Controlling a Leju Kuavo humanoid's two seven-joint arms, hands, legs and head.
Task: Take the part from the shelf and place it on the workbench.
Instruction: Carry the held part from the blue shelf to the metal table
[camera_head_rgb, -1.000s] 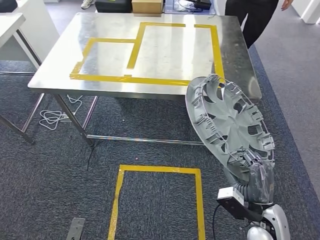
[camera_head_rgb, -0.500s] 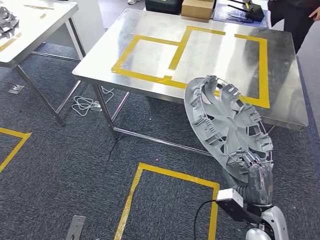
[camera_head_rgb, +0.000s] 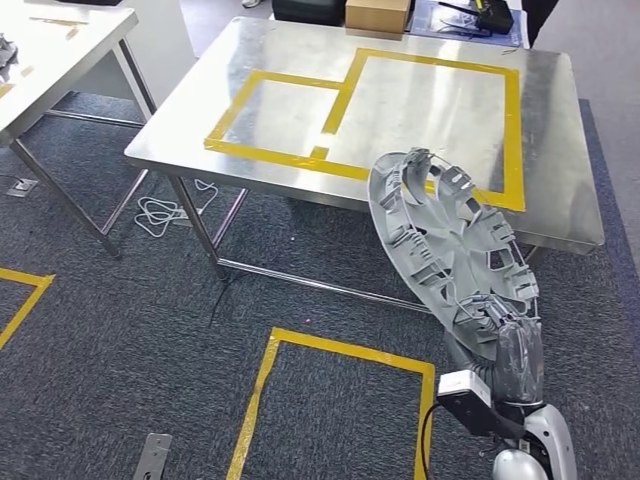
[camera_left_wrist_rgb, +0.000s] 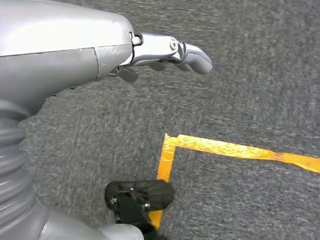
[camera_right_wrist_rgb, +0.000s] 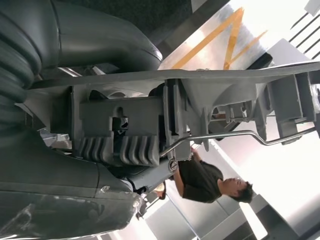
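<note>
Presently catalogued: part (camera_head_rgb: 453, 245), grey plastic wheel cover, held edge-up short of the workbench (camera_head_rgb: 558, 150). Right hand (camera_head_rgb: 517, 355) clamped its lower rim, fingers closed on it. Left hand (camera_left_wrist_rgb: 166, 52) hung empty, fingers extended. Judged light, stiff, brittle at clips; best gripped by rim.

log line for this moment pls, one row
phase: carrying part | right hand: grips wheel cover at its rim, raised on edge | left hand: holds nothing | workbench: ahead, part not yet placed
</note>
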